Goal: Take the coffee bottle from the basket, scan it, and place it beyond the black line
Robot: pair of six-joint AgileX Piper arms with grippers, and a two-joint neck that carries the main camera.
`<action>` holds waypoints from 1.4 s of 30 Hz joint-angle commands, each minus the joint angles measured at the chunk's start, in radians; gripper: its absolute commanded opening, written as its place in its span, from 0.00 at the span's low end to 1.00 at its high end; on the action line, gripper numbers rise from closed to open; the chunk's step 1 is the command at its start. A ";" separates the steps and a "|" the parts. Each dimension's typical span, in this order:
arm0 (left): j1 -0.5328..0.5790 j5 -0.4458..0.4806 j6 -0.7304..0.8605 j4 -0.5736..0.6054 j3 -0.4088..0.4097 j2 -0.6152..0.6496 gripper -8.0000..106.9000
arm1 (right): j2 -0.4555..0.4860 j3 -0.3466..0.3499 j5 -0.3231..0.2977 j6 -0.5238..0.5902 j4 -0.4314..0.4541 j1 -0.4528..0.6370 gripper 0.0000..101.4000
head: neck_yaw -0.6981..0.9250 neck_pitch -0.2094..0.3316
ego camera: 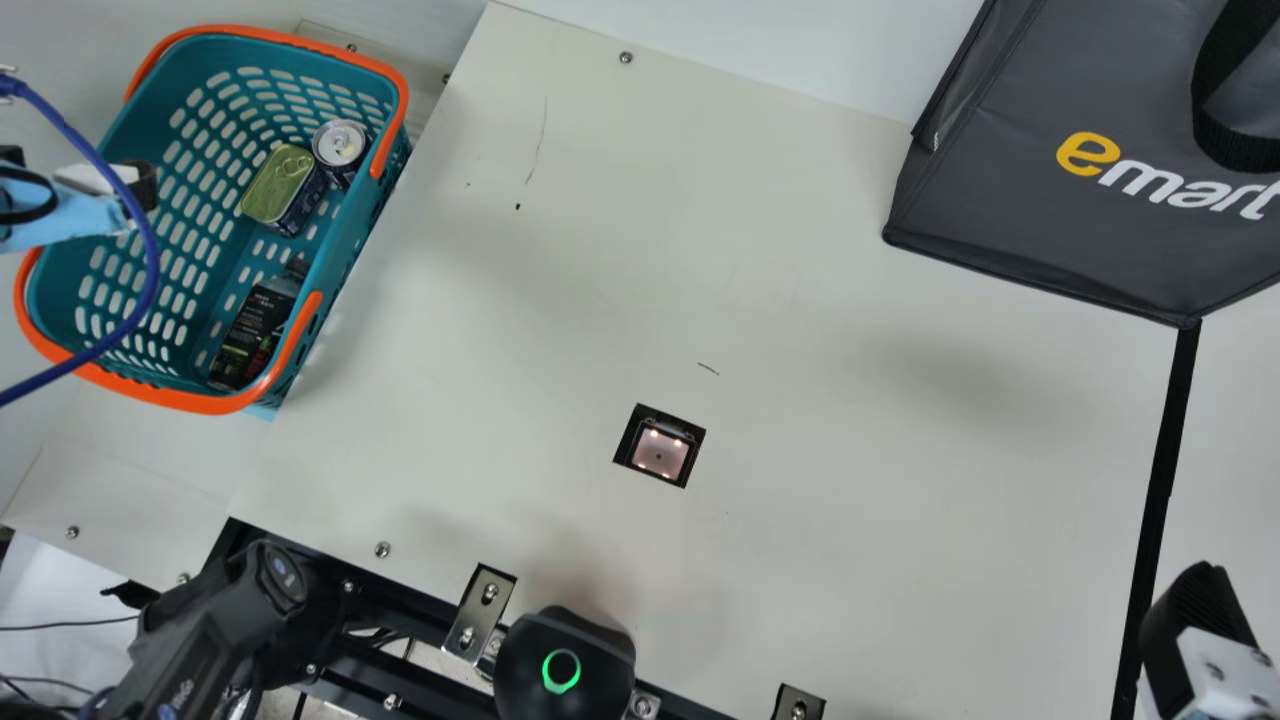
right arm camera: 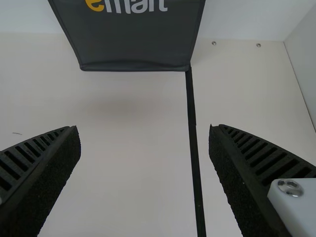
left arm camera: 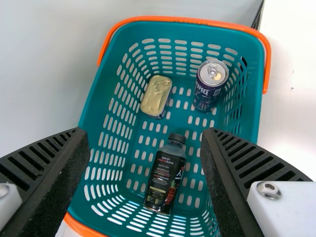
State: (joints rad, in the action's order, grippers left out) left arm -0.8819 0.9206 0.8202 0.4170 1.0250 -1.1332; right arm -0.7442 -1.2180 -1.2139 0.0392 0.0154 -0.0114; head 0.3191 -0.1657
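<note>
The left gripper [ego camera: 143,186] points down into the basket [left arm camera: 261,108], jaws apart; the right gripper [ego camera: 1190,625] hovers toward the table's [ego camera: 900,480] right edge, jaws also apart.

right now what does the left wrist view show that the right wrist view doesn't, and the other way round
Only the left wrist view of the two: the basket, with the bottle, the can and the tin inside it.

Only the right wrist view of the two: the bag and the black line.

Both: part of the table, and an open gripper, the left gripper in the first and the right gripper in the second.
</note>
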 commanded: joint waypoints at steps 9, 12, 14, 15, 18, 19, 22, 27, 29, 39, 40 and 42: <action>0.001 -0.048 0.034 0.005 -0.014 -0.098 0.85 | 0.000 0.000 0.000 0.000 0.000 0.000 0.90 | 0.002 0.027; -0.005 -0.048 0.058 0.017 -0.012 -0.128 0.85 | 0.000 0.000 0.000 0.000 0.000 0.000 0.90 | 0.002 0.027; -0.009 -0.047 0.075 0.025 -0.009 -0.149 0.85 | 0.000 0.000 0.000 0.000 0.000 0.000 0.90 | 0.002 0.027; -0.013 -0.047 0.085 0.029 -0.007 -0.160 0.85 | 0.000 0.000 0.000 0.000 0.000 0.000 0.90 | 0.002 0.027; -0.023 -0.048 0.115 0.040 -0.001 -0.192 0.85 | 0.000 0.000 0.000 0.000 0.000 0.000 0.90 | 0.002 0.027; -0.026 -0.048 0.124 0.043 0.002 -0.203 0.85 | 0.000 0.000 0.000 0.000 0.000 0.000 0.90 | 0.002 0.027; -0.035 -0.047 0.154 0.053 0.009 -0.232 0.85 | 0.000 0.000 0.000 0.000 0.000 0.000 0.90 | 0.002 0.027; -0.047 -0.050 0.208 0.072 0.017 -0.278 0.85 | 0.000 0.000 0.000 0.000 0.000 0.000 0.90 | 0.002 0.027; -0.050 -0.056 0.227 0.076 0.016 -0.294 0.85 | 0.000 0.000 0.001 0.000 0.000 0.000 0.90 | 0.002 0.027; -0.030 -0.132 0.259 0.076 -0.009 -0.358 0.85 | 0.000 0.000 0.000 0.000 0.000 0.000 0.90 | 0.002 0.027; -0.025 -0.144 0.258 0.075 -0.012 -0.363 0.85 | 0.000 0.000 0.000 0.000 0.000 0.000 0.90 | 0.002 0.027; -0.012 -0.167 0.252 0.073 -0.015 -0.377 0.85 | 0.000 0.000 0.000 0.000 0.000 0.000 0.90 | 0.002 0.027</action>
State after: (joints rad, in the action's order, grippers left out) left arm -0.8983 0.7682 1.0748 0.4906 1.0111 -1.5042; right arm -0.7442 -1.2180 -1.2138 0.0392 0.0154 -0.0114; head 0.3191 -0.1657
